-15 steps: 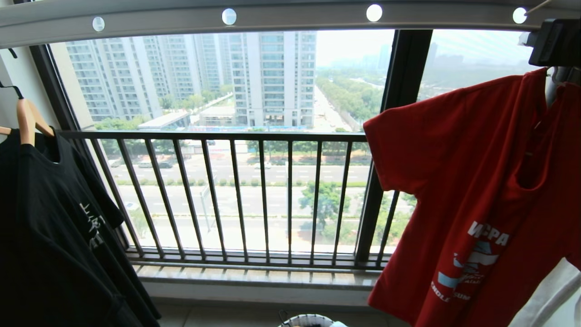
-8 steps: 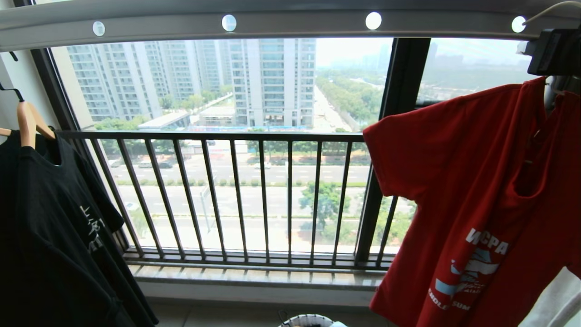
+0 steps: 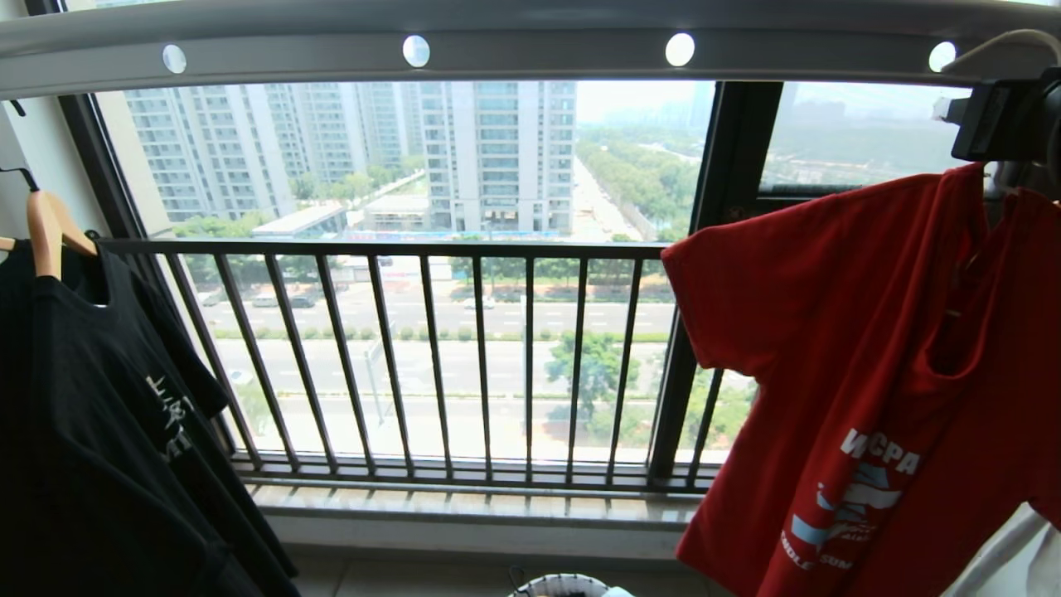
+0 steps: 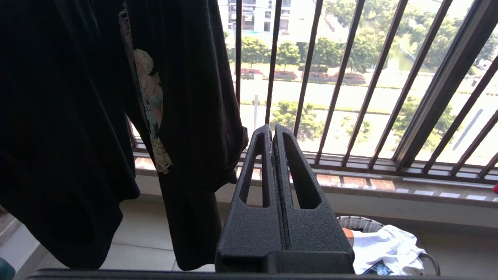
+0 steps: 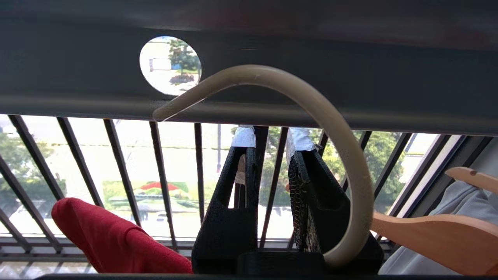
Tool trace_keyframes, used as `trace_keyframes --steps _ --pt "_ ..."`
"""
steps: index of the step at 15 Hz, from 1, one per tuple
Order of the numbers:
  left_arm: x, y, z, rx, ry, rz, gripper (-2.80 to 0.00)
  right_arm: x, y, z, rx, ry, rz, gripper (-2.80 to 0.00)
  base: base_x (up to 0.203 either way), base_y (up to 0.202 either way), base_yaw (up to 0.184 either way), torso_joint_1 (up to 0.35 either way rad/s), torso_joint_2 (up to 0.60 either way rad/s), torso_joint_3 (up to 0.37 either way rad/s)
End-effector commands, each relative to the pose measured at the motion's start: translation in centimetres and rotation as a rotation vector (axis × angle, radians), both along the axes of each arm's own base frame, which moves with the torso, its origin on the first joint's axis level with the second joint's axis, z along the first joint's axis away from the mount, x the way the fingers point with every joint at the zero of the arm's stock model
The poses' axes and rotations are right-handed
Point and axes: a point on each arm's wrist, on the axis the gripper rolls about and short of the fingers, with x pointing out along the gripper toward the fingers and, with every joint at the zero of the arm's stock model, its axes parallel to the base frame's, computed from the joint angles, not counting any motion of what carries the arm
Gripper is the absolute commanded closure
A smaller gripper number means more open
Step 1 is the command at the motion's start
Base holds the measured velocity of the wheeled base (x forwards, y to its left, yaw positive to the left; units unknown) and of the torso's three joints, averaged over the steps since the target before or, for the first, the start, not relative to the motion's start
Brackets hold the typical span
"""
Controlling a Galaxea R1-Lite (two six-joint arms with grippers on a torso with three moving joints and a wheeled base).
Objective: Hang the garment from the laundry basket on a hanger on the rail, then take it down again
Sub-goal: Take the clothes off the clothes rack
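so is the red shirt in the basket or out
Out: the red shirt hangs just under the rail, high above the laundry basket.

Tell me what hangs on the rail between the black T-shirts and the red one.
Nothing: in the head view the rail is bare between the black T-shirts and the red T-shirt; only the window railing shows behind.

One red T-shirt (image 3: 879,332), two black T-shirts (image 3: 91,431), one white garment (image 4: 385,249) in one basket (image 4: 360,223). One rail (image 3: 530,41) showing four round holes. Two wooden hangers (image 3: 46,232), one white hanger hook (image 5: 311,105).
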Motion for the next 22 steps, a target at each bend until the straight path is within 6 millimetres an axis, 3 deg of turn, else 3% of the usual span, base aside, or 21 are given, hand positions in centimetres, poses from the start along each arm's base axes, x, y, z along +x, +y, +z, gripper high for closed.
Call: trace_keyframes --steps 1,8,13,22 --pt "0.0 0.0 0.0 -0.001 0.001 0.000 0.00 0.3 0.0 -0.8 -0.001 0.033 0.000 0.00 0.000 0.000 0.000 0.000 0.00 0.000" --pt "0.0 0.0 0.0 0.001 -0.001 0.000 0.00 0.6 0.1 -1.9 -0.001 0.038 0.001 0.00 0.000 0.000 0.000 0.000 0.00 0.000" --pt "0.0 0.0 0.0 0.000 0.000 0.000 0.00 1.5 0.2 -4.2 -0.002 0.088 0.005 0.00 0.000 0.000 0.000 0.000 0.00 0.000" --pt "0.0 0.0 0.0 -0.001 -0.001 0.000 0.00 6.2 1.4 -8.3 0.162 0.122 0.069 0.00 0.000 0.000 0.000 0.000 0.00 0.000"
